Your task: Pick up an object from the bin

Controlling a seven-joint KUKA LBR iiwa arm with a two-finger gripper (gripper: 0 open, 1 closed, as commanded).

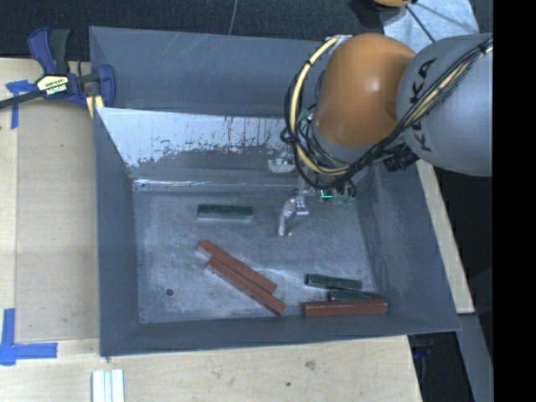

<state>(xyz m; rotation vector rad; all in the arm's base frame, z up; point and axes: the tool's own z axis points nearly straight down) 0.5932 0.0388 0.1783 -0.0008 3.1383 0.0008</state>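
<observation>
Orange glossy dome point(360, 90) tops the arm; metal pincer point(287, 219), state unclear, near a flat dark-green bar point(224, 213).

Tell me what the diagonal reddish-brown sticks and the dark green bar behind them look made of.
Reddish-brown sticks, front centre: likely wood or matte plastic; straight-edged, dull, no glare. Dark green bar: probably plastic or painted wood, also dull; the view leaves it open.
</observation>
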